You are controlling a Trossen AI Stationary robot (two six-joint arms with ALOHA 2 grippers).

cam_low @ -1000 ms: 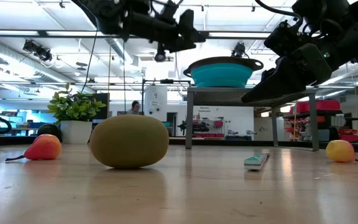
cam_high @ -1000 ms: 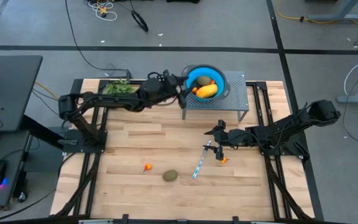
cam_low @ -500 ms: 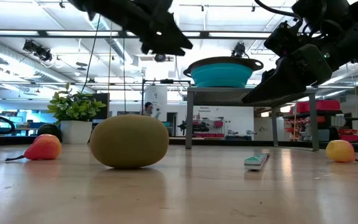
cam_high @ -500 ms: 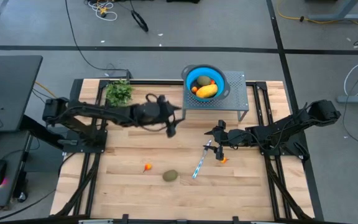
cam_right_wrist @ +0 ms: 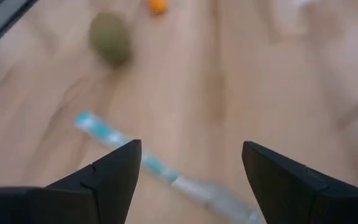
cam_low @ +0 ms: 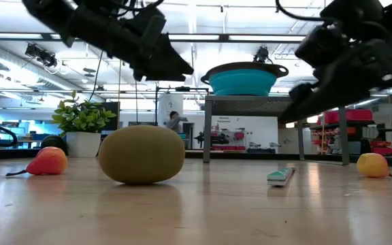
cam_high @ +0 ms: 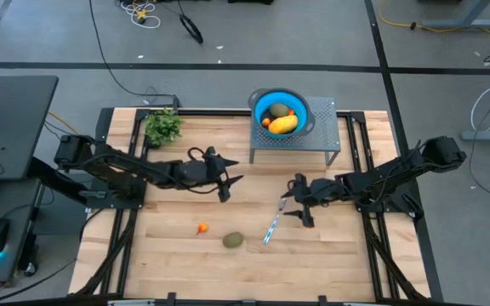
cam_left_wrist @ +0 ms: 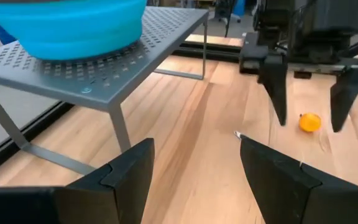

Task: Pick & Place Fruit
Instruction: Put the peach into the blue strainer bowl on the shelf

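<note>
On the wooden bench [cam_high: 177, 212], the left tool [cam_high: 225, 183] hangs above the middle of the board, left of centre, its two fingers spread wide and holding nothing. The right tool [cam_high: 297, 204] hovers toward 3 o'clock of the board's centre, its fingers also wide apart and empty — in its wrist view they straddle the slim silver-blue utensil [cam_right_wrist: 160, 171], which lies flat on the wood.

A blue bowl [cam_high: 264, 103] sits on a grey perforated metal stand [cam_high: 321, 136] at about 12 o'clock. In it lie a yellow-orange oblong fruit [cam_high: 283, 124], an olive-brown kiwi [cam_high: 280, 110] touching it, and a small orange-red piece [cam_high: 267, 122] at the bowl's 9 o'clock side.

A second kiwi [cam_high: 233, 240] rests on the board at about 6 o'clock, with a tiny orange-red fruit [cam_high: 202, 229] near it, toward 10 o'clock of it. The utensil sits just beside the right tool, slanting away toward the kiwi. A small orange fruit [cam_left_wrist: 310, 122] lies on the wood between the right tool's fingers, seen from the left wrist.

A potted green plant [cam_high: 163, 126] stands at 10 o'clock of the board — in the low view a person [cam_low: 175, 121] shows far behind the bench.
</note>
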